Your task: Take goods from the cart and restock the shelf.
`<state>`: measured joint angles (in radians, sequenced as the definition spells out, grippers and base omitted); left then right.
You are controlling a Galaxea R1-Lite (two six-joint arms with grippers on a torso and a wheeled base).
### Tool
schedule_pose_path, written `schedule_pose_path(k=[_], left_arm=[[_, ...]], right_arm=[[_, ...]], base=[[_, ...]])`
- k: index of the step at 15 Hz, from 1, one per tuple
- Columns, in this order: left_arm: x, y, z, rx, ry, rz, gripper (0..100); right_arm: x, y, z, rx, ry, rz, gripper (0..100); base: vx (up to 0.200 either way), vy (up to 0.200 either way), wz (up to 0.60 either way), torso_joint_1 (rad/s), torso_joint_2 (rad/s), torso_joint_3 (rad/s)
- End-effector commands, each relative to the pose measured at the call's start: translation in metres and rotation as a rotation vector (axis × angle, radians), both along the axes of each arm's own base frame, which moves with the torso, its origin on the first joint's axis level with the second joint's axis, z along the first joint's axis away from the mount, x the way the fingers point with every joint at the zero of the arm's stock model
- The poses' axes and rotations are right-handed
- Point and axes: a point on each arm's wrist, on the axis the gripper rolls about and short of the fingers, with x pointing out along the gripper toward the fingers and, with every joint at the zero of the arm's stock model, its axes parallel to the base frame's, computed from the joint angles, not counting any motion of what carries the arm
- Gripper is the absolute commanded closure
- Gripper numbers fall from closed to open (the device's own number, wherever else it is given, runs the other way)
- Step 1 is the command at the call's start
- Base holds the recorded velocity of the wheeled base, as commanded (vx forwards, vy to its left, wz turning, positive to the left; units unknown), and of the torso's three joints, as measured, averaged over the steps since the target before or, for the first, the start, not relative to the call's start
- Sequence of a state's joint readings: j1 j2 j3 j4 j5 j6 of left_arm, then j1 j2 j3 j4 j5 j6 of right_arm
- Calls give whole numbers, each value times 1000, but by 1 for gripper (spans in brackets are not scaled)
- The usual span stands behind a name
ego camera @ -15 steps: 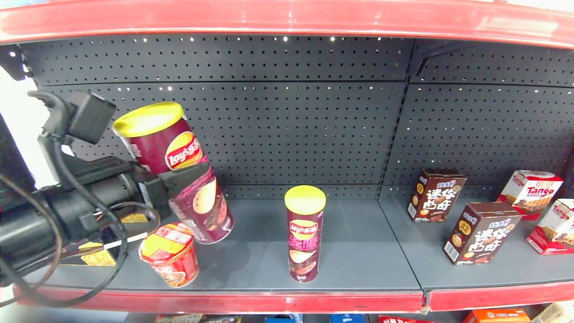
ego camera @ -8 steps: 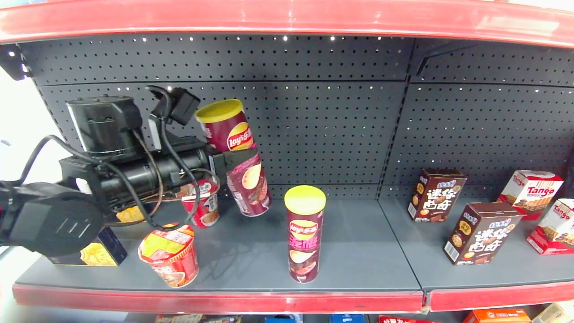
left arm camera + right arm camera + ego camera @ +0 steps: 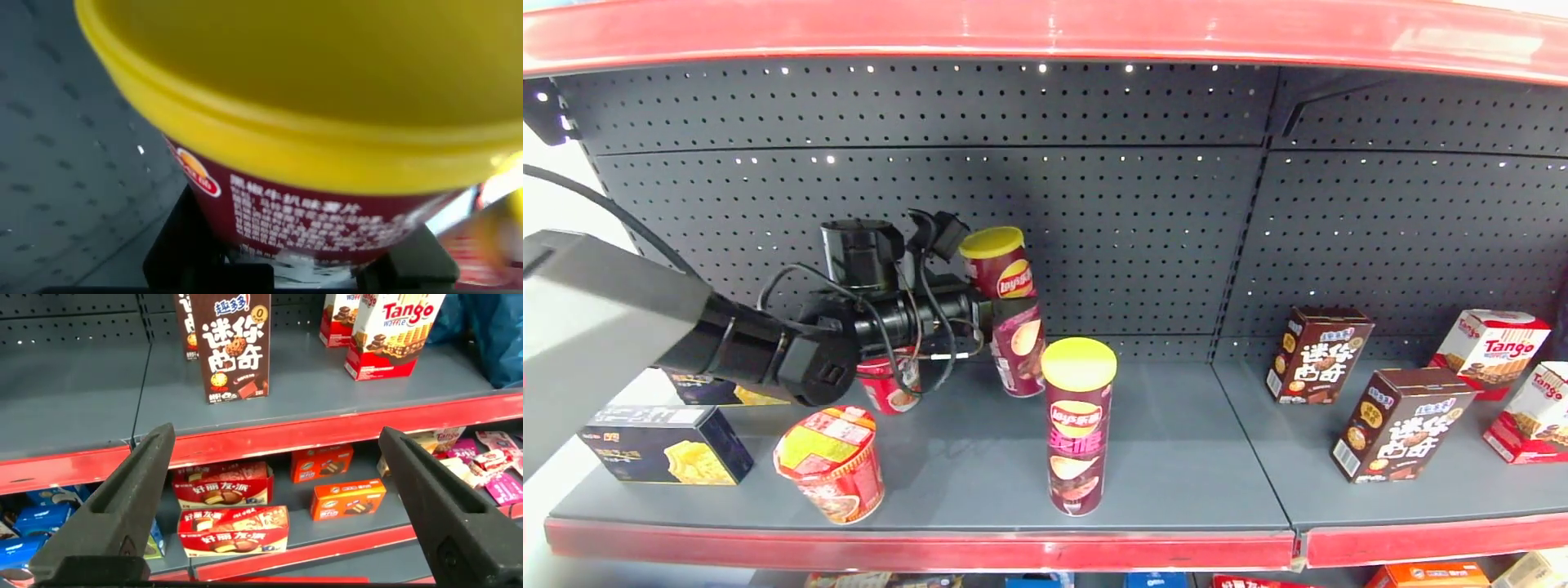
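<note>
My left gripper (image 3: 1006, 312) is shut on a maroon chip can (image 3: 1011, 309) with a yellow lid, held nearly upright close to the pegboard back, its base just above or on the grey shelf (image 3: 1176, 457). In the left wrist view the same can (image 3: 310, 139) sits between the black fingers (image 3: 184, 245). A second, identical chip can (image 3: 1078, 425) stands upright nearer the shelf's front, just right of the held one. My right gripper (image 3: 270, 506) hangs open, empty, in front of lower shelves.
On the shelf's left stand a red cup noodle (image 3: 833, 464), another red cup (image 3: 889, 390) behind my arm, and a dark box (image 3: 666, 445). Brown biscuit boxes (image 3: 1396, 423) and red-white wafer boxes (image 3: 1490, 343) fill the right bay. A red lip (image 3: 931, 549) edges the shelf.
My left arm has carried the chip can from the shelf's front left deep toward the back and rightward, lowering it and turning it more upright, behind the standing can.
</note>
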<state>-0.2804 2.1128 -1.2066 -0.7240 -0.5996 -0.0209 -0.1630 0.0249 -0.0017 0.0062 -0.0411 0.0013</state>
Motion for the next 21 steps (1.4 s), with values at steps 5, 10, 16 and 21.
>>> schedule_pose_path(k=[5, 10, 16, 21], left_arm=[[21, -21, -45, 94, -15, -62, 100], [30, -25, -42, 73, -25, -127, 100], [32, -34, -41, 98, -84, -154, 100], [30, -44, -44, 102, -86, -179, 100]], right_arm=[[0, 0, 0, 1, 6, 0, 0], [0, 0, 0, 1, 6, 0, 0], [0, 0, 0, 1, 6, 0, 0], [0, 0, 0, 1, 6, 0, 0]], base=[[0, 0, 0, 0, 0, 0], [0, 0, 0, 0, 0, 0], [0, 0, 0, 0, 0, 0], [0, 0, 0, 0, 0, 0]])
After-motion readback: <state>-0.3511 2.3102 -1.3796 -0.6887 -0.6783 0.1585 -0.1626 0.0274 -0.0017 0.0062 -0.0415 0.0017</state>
